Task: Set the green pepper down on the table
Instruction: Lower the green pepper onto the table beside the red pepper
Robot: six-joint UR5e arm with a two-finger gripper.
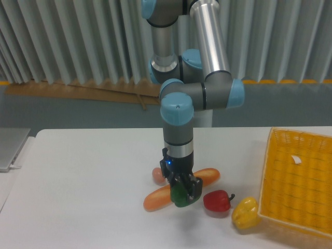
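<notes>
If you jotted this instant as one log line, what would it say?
phase: carrying | gripper: jaws shut on green pepper | position: well above the table, in front of baguette | nearby: red pepper, yellow pepper

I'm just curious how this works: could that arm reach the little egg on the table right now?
Probably not right away. The gripper is shut on the green pepper, so it has no free fingers. The egg lies close by, partly behind the arm, next to the bread roll.

arm: bent, wrist vertical | gripper: pointing down (fingers clamped)
</notes>
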